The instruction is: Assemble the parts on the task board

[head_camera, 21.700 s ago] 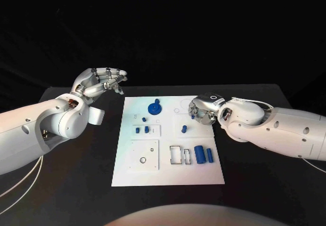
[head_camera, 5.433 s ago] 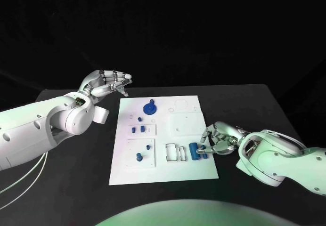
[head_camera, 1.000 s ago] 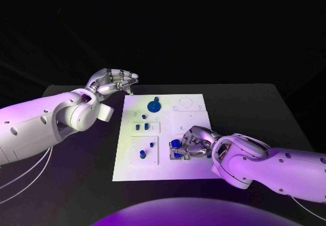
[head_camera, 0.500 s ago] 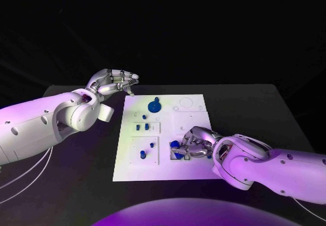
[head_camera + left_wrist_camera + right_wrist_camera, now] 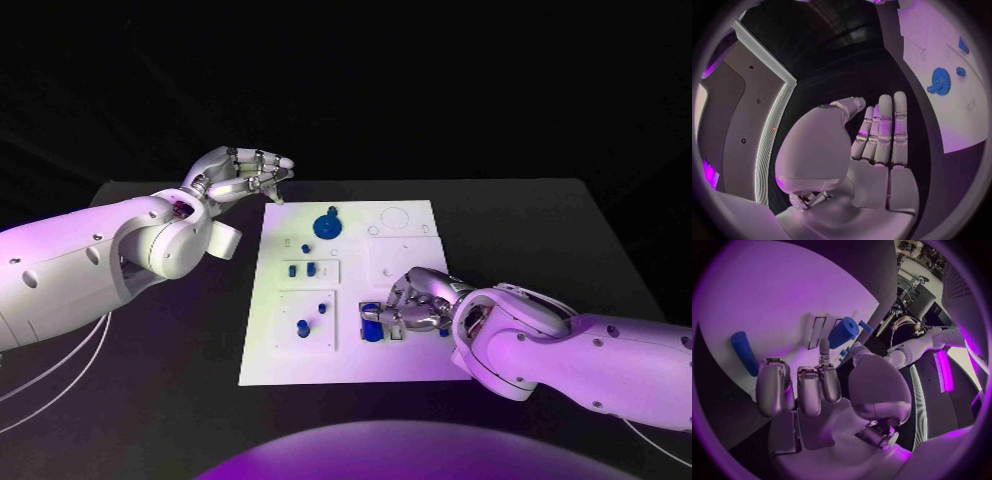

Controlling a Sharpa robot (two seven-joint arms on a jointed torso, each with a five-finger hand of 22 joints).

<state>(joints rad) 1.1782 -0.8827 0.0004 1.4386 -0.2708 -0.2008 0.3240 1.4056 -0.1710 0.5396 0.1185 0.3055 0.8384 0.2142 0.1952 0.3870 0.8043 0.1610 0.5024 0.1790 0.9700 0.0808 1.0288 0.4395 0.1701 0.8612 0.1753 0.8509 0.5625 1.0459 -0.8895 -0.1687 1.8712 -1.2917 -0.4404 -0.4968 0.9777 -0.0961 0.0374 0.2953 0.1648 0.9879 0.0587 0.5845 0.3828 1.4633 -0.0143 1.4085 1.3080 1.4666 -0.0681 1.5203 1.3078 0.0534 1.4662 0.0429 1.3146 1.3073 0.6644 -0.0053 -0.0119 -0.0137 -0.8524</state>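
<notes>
Head view: flat white rectangular task board (image 5: 274,360) at frame centre; silver right hand (image 5: 415,308) lower centre, pinching a smooth blue cylinder part (image 5: 372,322) over the outlined slots. Silver left hand (image 5: 238,175) upper left, fingers curled, holding nothing.

Left wrist view: blue toothed gear (image 5: 939,80) on the board.

Right wrist view: second blue cylinder (image 5: 743,352) lying loose.

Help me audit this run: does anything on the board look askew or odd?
Only the large blue cylinder: the right hand holds it angled over the rectangular slots, not seated. Nothing looks spilled or damaged.
</notes>
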